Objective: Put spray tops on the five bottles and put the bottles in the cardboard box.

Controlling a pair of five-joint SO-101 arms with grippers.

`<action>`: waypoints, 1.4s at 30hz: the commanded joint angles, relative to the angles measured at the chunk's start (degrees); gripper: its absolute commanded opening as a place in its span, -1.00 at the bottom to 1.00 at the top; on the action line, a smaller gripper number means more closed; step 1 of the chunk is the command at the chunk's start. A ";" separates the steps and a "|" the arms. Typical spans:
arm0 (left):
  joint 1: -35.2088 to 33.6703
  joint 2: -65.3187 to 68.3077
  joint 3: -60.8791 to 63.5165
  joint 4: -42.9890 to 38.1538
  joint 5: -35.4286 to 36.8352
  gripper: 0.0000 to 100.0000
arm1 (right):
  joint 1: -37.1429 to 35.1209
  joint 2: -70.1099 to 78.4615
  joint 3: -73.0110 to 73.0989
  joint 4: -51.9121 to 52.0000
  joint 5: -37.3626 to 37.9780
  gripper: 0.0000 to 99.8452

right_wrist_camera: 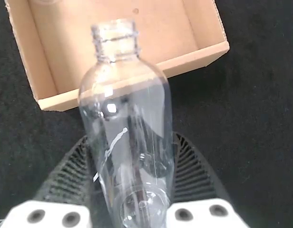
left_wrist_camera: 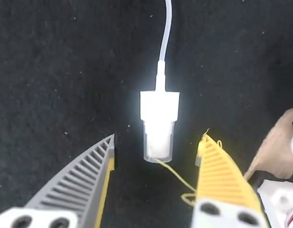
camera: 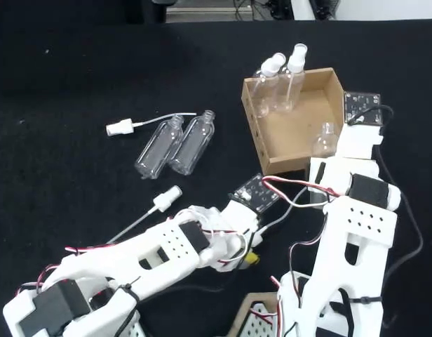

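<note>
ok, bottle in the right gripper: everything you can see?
The bottle is clear plastic, apparently empty, with rounded shoulders, a threaded neck and an open, uncapped mouth. The right gripper holds it, dark ribbed fingers pressed on either side of its lower body. Its neck points toward the cardboard box.

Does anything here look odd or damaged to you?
Yes: a frayed yellow strand trails from the left tool's yellow finger, beside the spray top lying in the open tool. Nothing looks spilled or broken.
</note>
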 commanded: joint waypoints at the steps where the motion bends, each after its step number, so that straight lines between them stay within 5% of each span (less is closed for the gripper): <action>1: -0.40 -0.18 -1.63 -0.97 -0.44 -0.67 | 0.70 -1.98 -0.31 -1.32 -0.44 -0.98; 5: -0.57 -0.79 -1.63 0.35 -2.11 -0.93 | 0.70 -2.15 1.01 -2.64 -0.44 -0.98; 10: -1.89 -0.88 -4.00 15.82 -10.55 -0.94 | 0.70 -2.33 5.05 -8.53 -0.44 -0.98; 15: -11.38 -0.88 -11.30 34.37 -20.40 -0.94 | 0.62 -2.33 5.49 -9.32 -0.62 -0.98; 21: -18.33 -0.79 -19.03 41.32 -27.96 -0.93 | 0.79 -2.33 5.23 -9.32 -2.81 -0.98; 28: -6.20 -0.18 -19.56 37.80 -10.46 -0.60 | 6.33 -2.33 3.21 -8.97 -2.46 -0.98; 36: 0.40 -0.09 -18.68 26.99 14.42 -0.58 | 7.03 -1.98 3.38 -9.14 -2.73 -0.98; 42: 0.40 -0.09 -13.41 17.41 16.79 -0.42 | 5.98 -1.98 3.38 -9.05 -2.81 -0.98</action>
